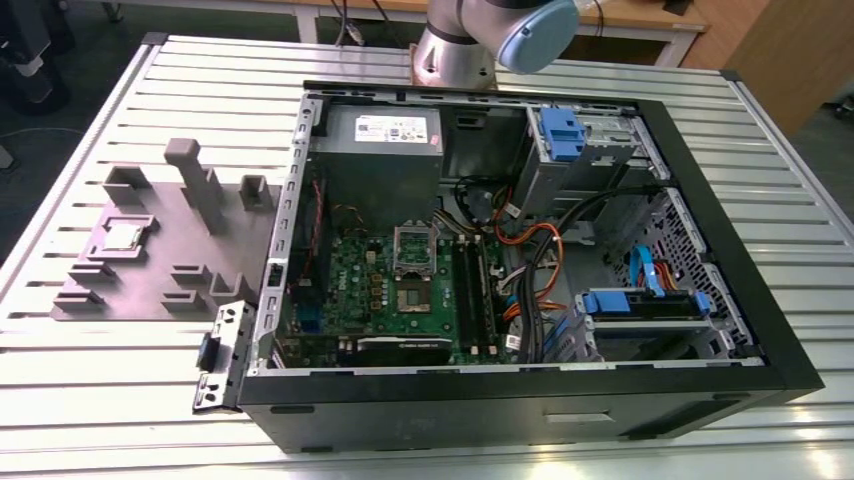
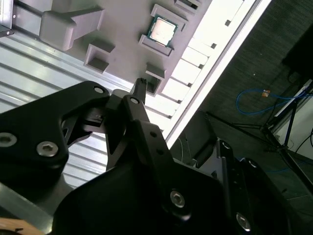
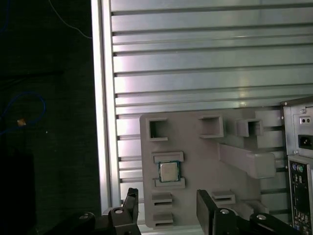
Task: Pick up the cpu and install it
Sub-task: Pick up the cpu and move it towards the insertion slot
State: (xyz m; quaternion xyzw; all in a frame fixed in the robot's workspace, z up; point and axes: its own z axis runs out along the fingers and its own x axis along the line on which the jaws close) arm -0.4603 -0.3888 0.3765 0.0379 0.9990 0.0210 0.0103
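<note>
Two black fingers point(image 3: 207, 209) of the end effector point(image 3: 168, 209) are standing wide apart in the first wrist view, and nothing is sitting between them, so the end effector is gripping nothing. It is hanging above the grey tray point(image 3: 195, 156), clear of it. The gap between the fingers seems to be lined up on the cpu point(image 3: 168, 171). I am judging that to be the reason for the wide spread, since the flat chip offers only its edges for a grasp.

The cpu is lying flat, metal top upward, in a shallow seat of the tray, with raised lips bracketing two opposite sides. Those lips are probably holding it square at a known spot while leaving the other two edges free. In the second wrist view the cpu point(image 2: 160, 30) is showing beyond the end effector's black body, untouched.

In the exterior view the tray point(image 1: 147, 290) is resting on the slatted metal surface point(image 1: 80, 400), just beside the open computer case point(image 1: 534, 400), toward the exterior view's left. Inside the case the green motherboard point(image 1: 380, 300) is lying face up, with its metal socket frame point(image 1: 416, 247) near the board's middle. Whether that frame is raised I cannot tell. The pick is not yet made, and chip and socket are lying well apart.
</note>
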